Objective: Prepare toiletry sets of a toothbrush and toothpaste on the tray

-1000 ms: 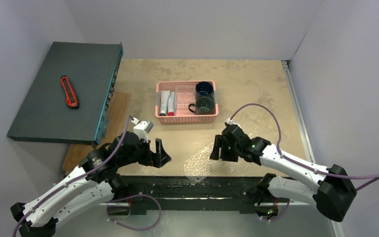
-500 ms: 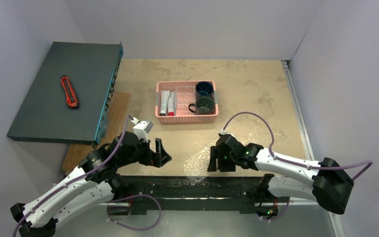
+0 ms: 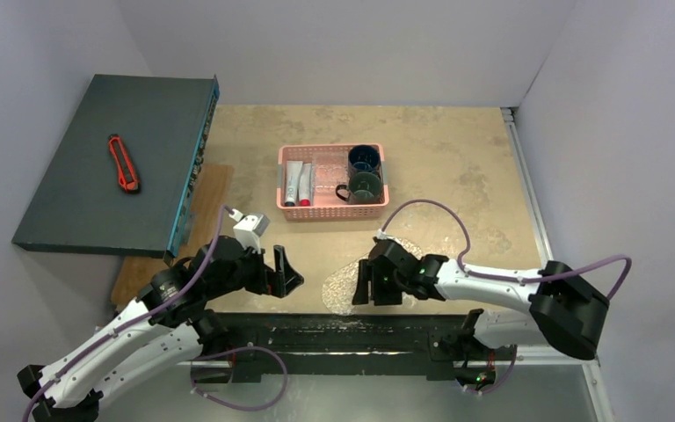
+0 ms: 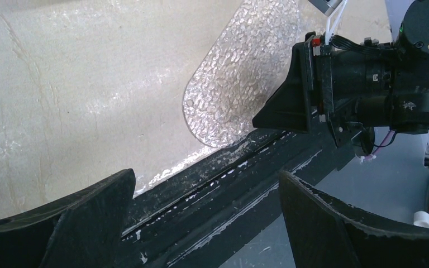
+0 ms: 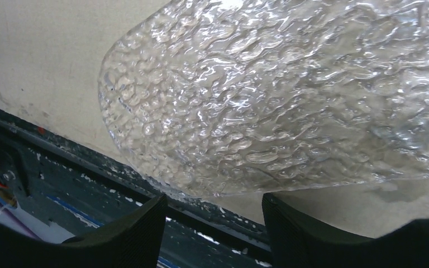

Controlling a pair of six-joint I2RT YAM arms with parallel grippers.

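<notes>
We look down on a beige counter [image 3: 439, 149] with two robot arms reaching in from its near edge. The clear, bumpy oval tray [image 3: 339, 290] lies flat at the near edge of the counter, between the two arms and angled away to the right. Its near end sits right at the dark rail along the counter's front.

The right tool [image 3: 374, 288] is low over the middle of the tray and hides part of it from above. From the right wrist we see its two black fingers [image 5: 124, 233] standing well apart, with nothing clasped between them and the tray's rounded end just beyond. We cannot tell whether they touch the plastic.

The left tool [image 3: 288, 272] hangs to the left of the tray, apart from it. Its fingers are spread wide and it holds nothing.

Farther back, well apart from the tray, stands a pink perforated basket [image 3: 332, 212]. Its right end holds a blue mug [image 3: 364, 159] with a dark green mug [image 3: 366, 186] just in front of it. Its left end holds two silvery tubes [image 3: 293, 182] lying side by side, one dark cap and one red cap toward us.

At far left, a red box cutter [image 3: 123, 163] lies on a dark panel [image 3: 79, 202].
</notes>
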